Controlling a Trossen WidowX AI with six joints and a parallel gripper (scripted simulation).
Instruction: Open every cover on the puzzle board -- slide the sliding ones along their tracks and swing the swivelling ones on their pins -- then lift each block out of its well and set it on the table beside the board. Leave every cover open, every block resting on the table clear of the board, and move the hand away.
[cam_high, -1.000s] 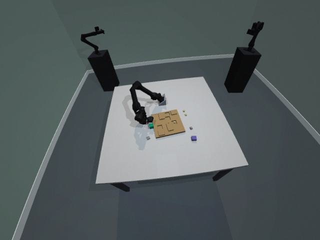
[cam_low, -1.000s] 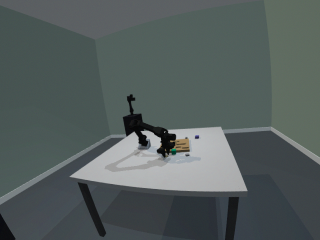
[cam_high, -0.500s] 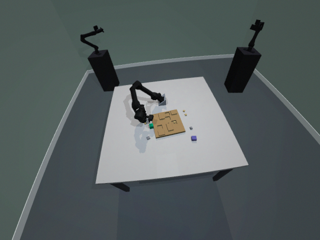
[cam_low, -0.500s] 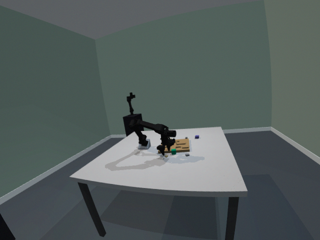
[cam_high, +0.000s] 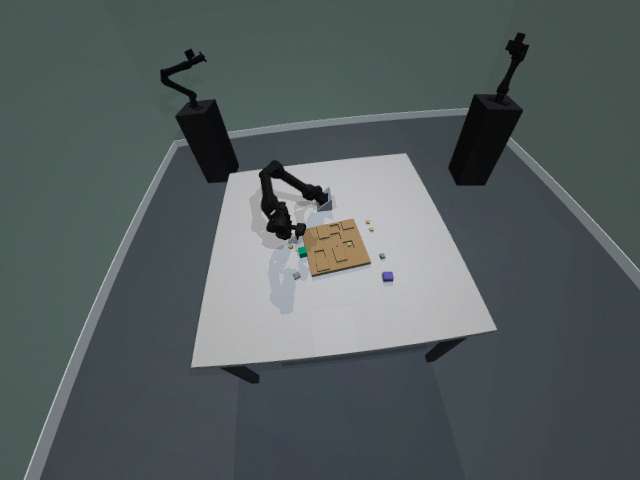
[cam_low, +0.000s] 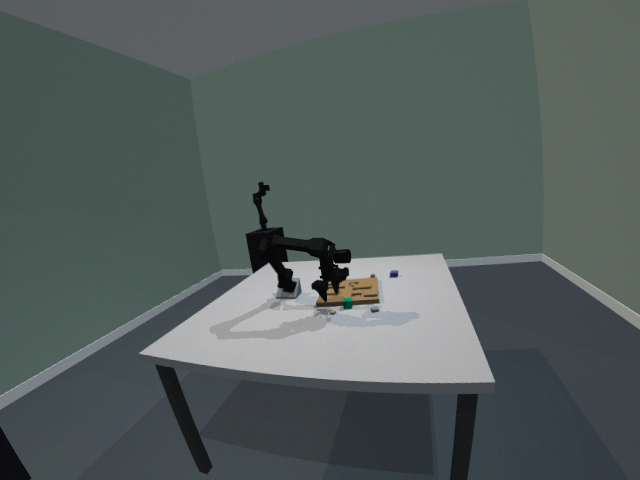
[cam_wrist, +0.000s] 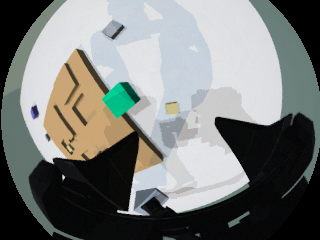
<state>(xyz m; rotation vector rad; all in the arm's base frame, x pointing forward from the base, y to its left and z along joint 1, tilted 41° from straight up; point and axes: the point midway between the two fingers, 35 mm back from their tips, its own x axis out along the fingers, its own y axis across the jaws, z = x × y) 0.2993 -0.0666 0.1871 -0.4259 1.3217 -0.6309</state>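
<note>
The tan puzzle board (cam_high: 356, 260) (cam_low: 371, 283) (cam_wrist: 63, 87) lies mid-table, with dark open wells showing. My gripper (cam_high: 295, 236) (cam_low: 327, 294) (cam_wrist: 178, 128) is open and empty, low over the table just off the board's left edge. A green block (cam_high: 302, 251) (cam_low: 347, 303) (cam_wrist: 120, 100) rests on the table against that edge. A small tan block (cam_high: 288, 247) (cam_low: 332, 312) (cam_wrist: 172, 108) lies on the table between my spread fingers, untouched.
A grey block (cam_high: 296, 275) (cam_low: 374, 308) (cam_wrist: 114, 28) lies left of the board's front. Right of the board lie another grey block (cam_high: 382, 255), a purple block (cam_high: 387, 276) (cam_low: 394, 273) and two small tan blocks (cam_high: 369, 225). The arm's base (cam_high: 325, 204) stands behind the board.
</note>
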